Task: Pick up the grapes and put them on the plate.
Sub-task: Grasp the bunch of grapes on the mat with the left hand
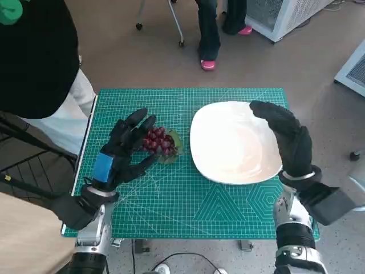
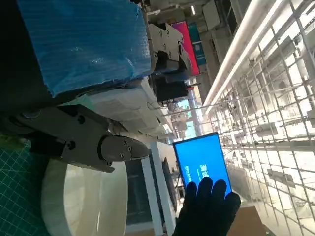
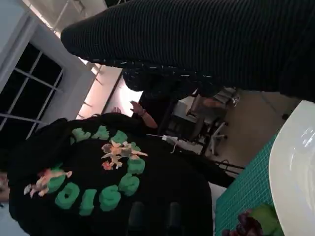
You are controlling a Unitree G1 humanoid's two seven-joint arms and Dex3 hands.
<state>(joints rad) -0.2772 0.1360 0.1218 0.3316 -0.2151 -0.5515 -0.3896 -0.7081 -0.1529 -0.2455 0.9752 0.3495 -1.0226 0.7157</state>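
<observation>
We are at the reaching step: our left hand [image 1: 122, 151], black with blue tape over its back, is held well above the green gridded cutting mat [image 1: 171, 200] that covers the surface, its fingers spread and reaching toward the small bunch of dark red grapes [image 1: 158, 140]. The fingertips are well above the bunch, not touching it, and we judge that nothing is gripped yet. The grapes rest on the mat with a green leaf [image 1: 173, 149] under them, just to the left of the wide white plate [image 1: 228, 142], close to its rim without lying on it.

Our right hand [image 1: 285, 134], in its black knitted glove, hovers over the far right part of the plate with its fingers apart and holding nothing.

The next move, as we judge it, calls for lowering the left hand and closing its fingers gently on the bunch, since grapes are soft and may roll or come loose, then lifting and carrying it the short way right over the plate's rim.

As for writing, the right wrist view shows a person in a black top [image 3: 108, 182] with green printed letters, turned sideways and only partly legible. The left wrist view shows a blue screen [image 2: 202, 162] whose text is too small to read.
</observation>
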